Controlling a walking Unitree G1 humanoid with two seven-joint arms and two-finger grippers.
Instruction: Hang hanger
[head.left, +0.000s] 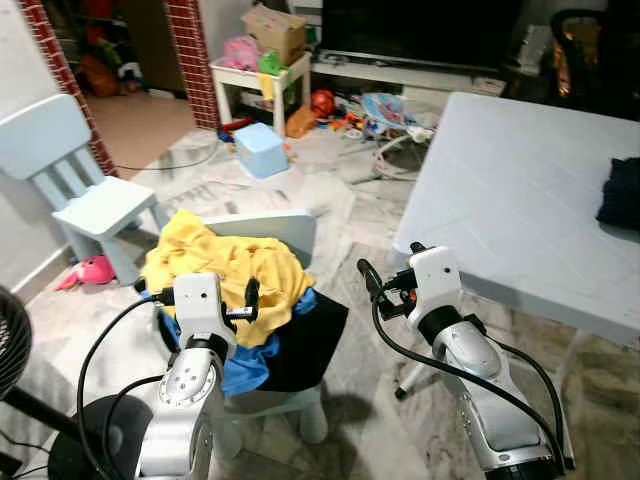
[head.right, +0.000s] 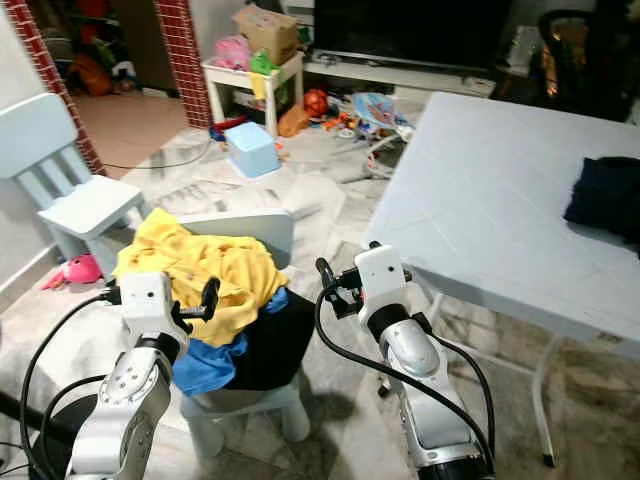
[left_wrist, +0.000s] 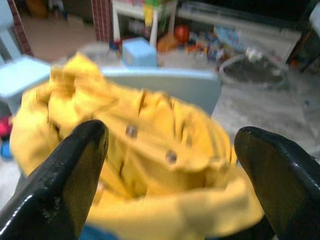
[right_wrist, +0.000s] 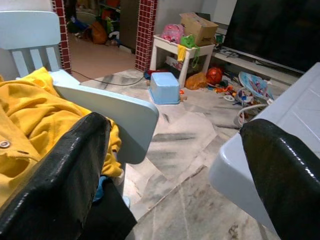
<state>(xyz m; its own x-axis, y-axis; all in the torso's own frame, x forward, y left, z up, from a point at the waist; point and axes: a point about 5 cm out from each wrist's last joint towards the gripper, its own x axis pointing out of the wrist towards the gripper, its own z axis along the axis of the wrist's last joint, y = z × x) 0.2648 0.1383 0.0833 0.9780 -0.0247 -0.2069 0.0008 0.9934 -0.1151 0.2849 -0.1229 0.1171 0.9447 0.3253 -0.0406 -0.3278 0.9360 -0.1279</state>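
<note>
Grippers are hovering nearest to me, both with jaws spread wide and holding nothing. Left gripper (head.left: 250, 298) is reaching over the heap of clothes on the small chair (head.left: 275, 228), jaws straddling the yellow shirt (head.left: 225, 265), probably because it is lining up to pick that garment off the top. Right gripper (head.left: 370, 275) is waiting in the gap between chair and worktop (head.left: 510, 210), aimed out across the floor, likely keeping clear while the other arm is working.

Under the yellow shirt, a blue garment (head.left: 245, 365) and a black one (head.left: 305, 345) are spilling over the seat. No hanger is showing anywhere I can make out, so the task's thing may be buried in the pile; I cannot tell.

Left wrist view is blurred but brings out the shirt's buttons (left_wrist: 171, 156), which the head views are not resolving. Right wrist view is giving a sharper look at the chair back and the worktop's edge.

Farther off, a dark cloth (head.left: 620, 195) is lying on the worktop, a second chair (head.left: 85, 185) is standing by the wall, and toys are littering the floor near the blue box (head.left: 259, 150).
</note>
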